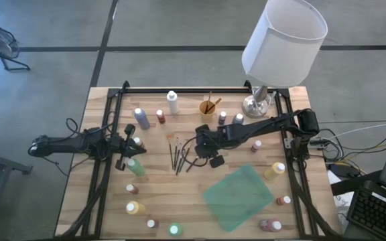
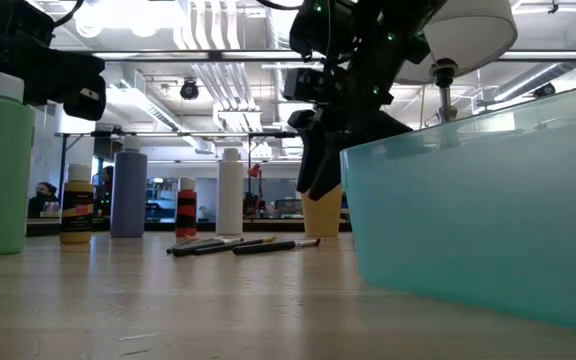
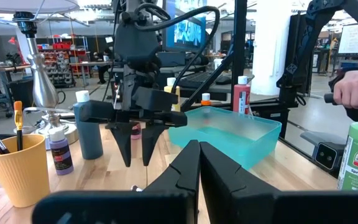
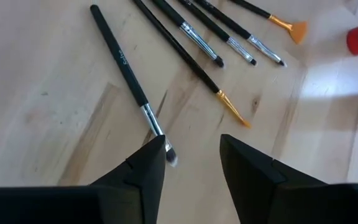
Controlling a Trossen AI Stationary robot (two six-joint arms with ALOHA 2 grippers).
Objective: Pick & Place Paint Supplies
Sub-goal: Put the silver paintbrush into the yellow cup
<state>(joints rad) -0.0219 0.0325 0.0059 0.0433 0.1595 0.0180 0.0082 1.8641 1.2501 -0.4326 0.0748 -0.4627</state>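
Observation:
Several thin dark-handled brushes [image 1: 179, 155] lie flat on the wooden table near its middle, fanned out side by side [image 4: 191, 37]. My right gripper [image 4: 194, 155] hangs open just above them, slanting down, and nothing is between its fingers. The nearest brush's bristle tip [image 4: 169, 158] lies below its one finger. In the low view the right gripper [image 2: 313, 180] is clear of the tabletop. Small paint bottles [image 1: 141, 118] stand all round the table. My left gripper [image 3: 197, 165] waits shut and level at the table's left side.
A teal tray [image 1: 236, 194] sits at the near right. A yellow cup [image 1: 208, 107] holding brushes and a white-shaded lamp [image 1: 283, 40] stand at the far side. A green bottle [image 1: 136, 167] stands near the left gripper. A person's hand [image 3: 353, 87] shows beyond the table.

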